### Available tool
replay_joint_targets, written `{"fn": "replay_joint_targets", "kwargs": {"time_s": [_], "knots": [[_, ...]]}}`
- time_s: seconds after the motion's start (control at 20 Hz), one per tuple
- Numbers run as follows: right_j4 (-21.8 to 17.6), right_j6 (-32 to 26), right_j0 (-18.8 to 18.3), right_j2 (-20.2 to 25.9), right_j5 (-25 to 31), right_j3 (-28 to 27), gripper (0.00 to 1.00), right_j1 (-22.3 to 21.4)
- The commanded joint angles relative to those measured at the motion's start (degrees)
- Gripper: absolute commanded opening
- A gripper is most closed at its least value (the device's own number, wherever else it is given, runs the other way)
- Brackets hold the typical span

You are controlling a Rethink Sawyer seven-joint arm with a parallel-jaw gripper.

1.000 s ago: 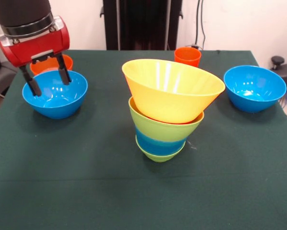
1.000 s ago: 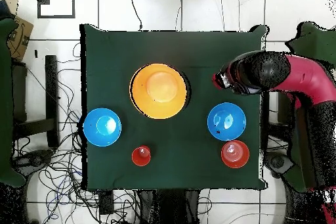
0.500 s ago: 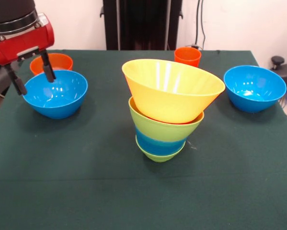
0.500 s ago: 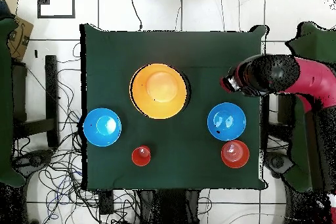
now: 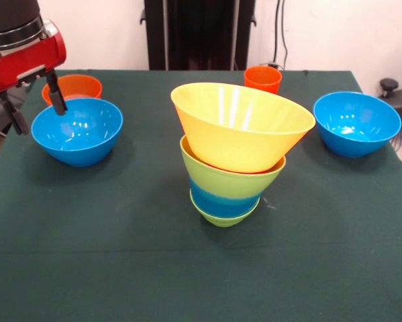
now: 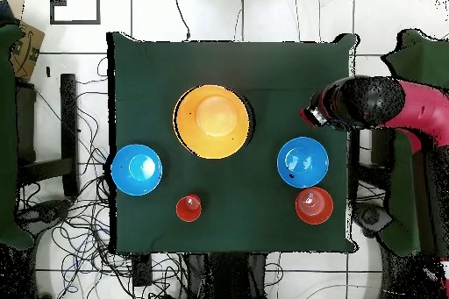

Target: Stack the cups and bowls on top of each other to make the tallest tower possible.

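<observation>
Tower (image 5: 235, 161) sits mid-tabletop (image 5: 120, 255), four bowls nested: green, blue, lime, yellow on top. Two loose blue bowls, one each side (image 5: 77, 131) (image 5: 357, 123), plus one orange bowl (image 5: 72, 86) and one orange cup (image 5: 262, 78). Gripper (image 5: 34, 107) spread wide, empty, beside the left blue bowl.

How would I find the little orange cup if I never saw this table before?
Start at the tower of stacked bowls in the middle of the green table, topped by the big yellow bowl. Look just behind it, near the table's far edge: the orange cup stands there alone. It is small and taller than wide, unlike the wide orange bowl behind the blue bowl.
</observation>
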Motion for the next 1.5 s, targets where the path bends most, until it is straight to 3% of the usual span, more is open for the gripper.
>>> {"fn": "replay_joint_targets", "kwargs": {"time_s": [0.05,1.0,1.5], "knots": [[-4.9,-16.4,1.8,-0.5,3.0,-0.6,1.0,2.7],[-5.8,-15.2,1.1,-0.3,0.0,-0.1,1.0,4.2],[0.2,-8.6,-0.6,1.7,1.1,6.9,1.0,-3.0]]}}
